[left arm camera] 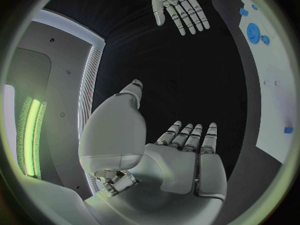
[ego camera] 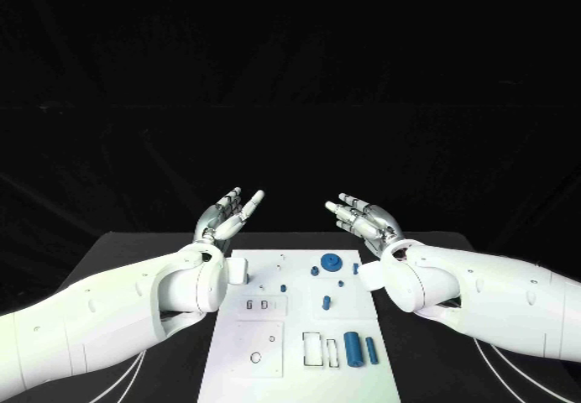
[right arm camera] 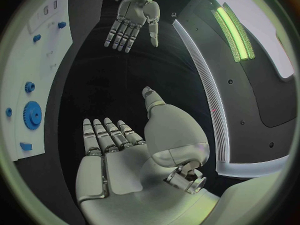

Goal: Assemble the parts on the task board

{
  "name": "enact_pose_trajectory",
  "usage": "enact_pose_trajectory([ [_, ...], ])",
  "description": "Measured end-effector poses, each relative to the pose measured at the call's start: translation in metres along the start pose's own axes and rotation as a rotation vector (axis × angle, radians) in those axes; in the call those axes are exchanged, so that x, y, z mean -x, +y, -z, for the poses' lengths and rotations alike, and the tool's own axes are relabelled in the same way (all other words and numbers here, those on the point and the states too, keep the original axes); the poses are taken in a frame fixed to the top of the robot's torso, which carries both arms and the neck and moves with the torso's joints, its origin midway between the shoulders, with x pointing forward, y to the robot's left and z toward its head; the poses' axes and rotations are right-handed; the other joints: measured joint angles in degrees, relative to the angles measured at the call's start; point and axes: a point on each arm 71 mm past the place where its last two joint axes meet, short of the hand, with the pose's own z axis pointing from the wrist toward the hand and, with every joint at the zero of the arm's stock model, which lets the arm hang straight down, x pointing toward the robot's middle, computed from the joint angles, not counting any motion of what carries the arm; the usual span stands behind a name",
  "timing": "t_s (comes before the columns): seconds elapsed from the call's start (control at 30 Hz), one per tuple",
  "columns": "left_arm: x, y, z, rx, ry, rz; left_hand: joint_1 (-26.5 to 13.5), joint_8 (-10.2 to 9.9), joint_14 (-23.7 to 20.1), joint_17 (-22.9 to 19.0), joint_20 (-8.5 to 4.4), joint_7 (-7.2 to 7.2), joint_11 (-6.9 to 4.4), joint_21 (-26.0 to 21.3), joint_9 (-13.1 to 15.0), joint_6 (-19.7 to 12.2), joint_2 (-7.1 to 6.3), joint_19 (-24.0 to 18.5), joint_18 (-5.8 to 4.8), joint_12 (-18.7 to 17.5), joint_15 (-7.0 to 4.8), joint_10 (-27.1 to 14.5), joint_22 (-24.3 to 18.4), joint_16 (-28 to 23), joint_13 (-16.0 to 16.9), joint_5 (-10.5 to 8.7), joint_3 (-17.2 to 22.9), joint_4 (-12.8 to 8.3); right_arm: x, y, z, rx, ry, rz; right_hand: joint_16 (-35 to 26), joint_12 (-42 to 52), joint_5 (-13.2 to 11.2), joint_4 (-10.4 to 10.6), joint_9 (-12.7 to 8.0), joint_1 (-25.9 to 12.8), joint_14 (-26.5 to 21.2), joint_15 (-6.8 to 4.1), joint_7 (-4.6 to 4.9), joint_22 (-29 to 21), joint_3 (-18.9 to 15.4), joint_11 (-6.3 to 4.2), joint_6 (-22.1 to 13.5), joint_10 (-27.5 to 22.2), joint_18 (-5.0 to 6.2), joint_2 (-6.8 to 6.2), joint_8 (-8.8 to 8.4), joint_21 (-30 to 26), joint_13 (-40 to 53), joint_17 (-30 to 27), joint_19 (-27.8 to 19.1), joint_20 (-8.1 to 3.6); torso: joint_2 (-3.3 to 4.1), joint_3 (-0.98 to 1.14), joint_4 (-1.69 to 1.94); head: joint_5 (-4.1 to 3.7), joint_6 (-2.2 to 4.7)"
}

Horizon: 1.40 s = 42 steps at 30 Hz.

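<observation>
Lying flat in the lower middle of the head view, the white task board [ego camera: 248, 369] ran from between the two wrists down to the bottom edge of the frame, with the black table [ego camera: 121, 252] showing on either side. On its upper part sat a round blue gear [ego camera: 331, 260] with a smaller blue piece [ego camera: 315, 270] just to its left and another small blue part [ego camera: 356, 269] to its right. Lower, near the board's right edge, a blue cylinder [ego camera: 353, 348] lay upright in the frame beside a thinner blue pin [ego camera: 372, 351], and dark rectangular outlines stood just left of them. A small blue peg [ego camera: 327, 300] sat near the board's centre. Above the board's upper left corner, the left hand [ego camera: 227, 214] was raised, palm turned inward, its fingers spread and holding nothing. Opposite it, above the upper right corner, the right hand [ego camera: 363, 217] mirrored that pose, fingers apart and empty, well clear of the board. In the left wrist view, the left hand's fingers [left arm camera: 190, 137] stretched out straight, while the right hand [left arm camera: 175, 5] showed at the top of the circle. In the right wrist view, the gear [right arm camera: 31, 116] showed at the left rim on the board.
</observation>
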Motion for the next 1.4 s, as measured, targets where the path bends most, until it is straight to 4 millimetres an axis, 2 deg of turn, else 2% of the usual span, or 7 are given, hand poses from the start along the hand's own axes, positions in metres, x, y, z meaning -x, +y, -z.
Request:
enact_pose_trajectory([
  [0.27,0.000,0.000,0.000,0.008,0.017,0.015,2.05,1.10,7.01,0.95,0.43,0.29,2.17,1.53,0.65,5.48,3.83,3.52,0.86,1.72,1.64,7.18,0.80,1.59,0.87,-0.38,3.21,0.15,-0.006,0.001,-0.004,-0.033,0.134,0.022,2.53,2.76,-2.32,-4.61,1.13,6.60,13.33,-0.84,0.71,1.46,2.75,-0.37,10.79,13.88,0.92,0.74,2.34,2.96,1.14,1.13,5.36,0.47,0.01,0.00,0.00,0.00,-0.01],
  [0.47,0.029,-0.005,0.005,0.002,-0.004,0.009,4.89,2.96,24.00,2.31,0.34,1.04,3.55,8.00,1.54,15.82,6.90,20.40,0.95,3.20,2.20,19.51,3.80,4.96,1.65,-0.67,5.38,-0.22,0.018,0.019,-0.006,0.073,0.117,0.223,4.53,4.86,-3.50,-7.90,1.95,9.36,27.83,-2.61,2.09,3.42,5.19,-1.81,24.25,27.80,3.12,0.58,4.43,7.32,1.62,1.77,14.46,0.50,1.01,0.08,-0.01,-0.17,-0.91],
  [0.63,0.027,-0.009,0.010,-0.005,0.030,0.026,6.95,4.19,37.37,2.91,0.20,1.93,3.08,11.34,2.10,24.50,8.52,29.58,3.06,3.87,1.10,28.71,4.68,6.84,2.15,-1.00,5.90,-0.65,0.016,0.025,-0.006,0.136,0.137,0.338,4.54,4.87,-3.97,-10.01,1.96,9.96,35.16,-3.81,3.33,4.57,7.30,-2.83,31.69,34.45,4.02,0.25,4.42,10.45,1.69,1.89,21.35,0.47,1.58,0.13,-0.03,-0.21,-1.09],
  [0.87,0.031,-0.017,0.018,-0.016,0.052,0.039,10.63,6.53,46.97,3.65,0.13,3.86,1.12,13.54,2.98,37.75,7.92,35.32,5.42,6.69,-1.31,43.25,4.74,8.59,3.07,-1.00,5.66,-2.52,0.019,0.039,-0.005,0.204,0.154,0.489,4.86,4.42,-3.97,-12.58,2.02,9.99,43.62,-5.74,4.96,5.59,10.50,-4.25,38.57,41.44,4.90,0.19,4.42,14.09,1.74,2.12,29.04,-0.42,2.71,0.27,0.07,-0.01,-1.23],
  [1.27,0.030,-0.044,0.033,-0.055,0.120,0.051,14.54,8.13,57.64,5.80,-1.59,4.30,-1.94,16.52,2.76,45.63,7.50,42.90,6.25,8.10,-4.63,53.00,5.00,9.78,3.10,-0.99,6.81,-6.34,0.017,0.056,-0.012,0.236,0.204,0.865,7.79,3.75,-2.90,-15.21,2.39,7.73,58.77,-10.34,3.12,8.43,14.56,-7.68,45.77,51.83,5.77,-4.38,4.42,21.65,2.33,4.27,41.10,-4.83,6.09,0.22,0.06,-0.59,-1.22],
  [1.33,0.028,-0.047,0.036,-0.058,0.136,0.056,14.58,7.63,58.68,6.15,-1.99,4.30,-1.83,16.60,2.61,45.63,7.54,43.72,6.25,7.51,-4.89,53.27,5.00,9.78,2.95,-1.00,6.87,-6.40,0.014,0.058,-0.013,0.240,0.214,0.926,13.32,3.75,-1.61,-15.36,2.76,7.83,69.81,-13.89,1.55,12.42,14.71,-9.89,48.54,56.27,5.79,-7.34,4.81,29.60,3.39,8.71,50.19,-8.71,6.77,0.15,0.07,-0.79,-1.16],
  [1.4,0.026,-0.050,0.039,-0.060,0.153,0.062,14.58,7.63,58.74,6.24,-2.07,4.30,-1.83,16.60,2.61,45.63,7.54,43.80,6.25,7.51,-4.95,53.27,5.00,9.78,2.93,-0.99,7.04,-6.57,0.011,0.060,-0.014,0.247,0.224,0.994,16.84,4.01,-0.75,-15.25,2.88,7.73,71.18,-14.78,1.11,14.33,14.61,-10.50,48.99,56.88,5.78,-7.64,4.85,32.91,4.00,11.59,52.75,-9.96,7.38,0.09,0.07,-0.97,-1.16],
])
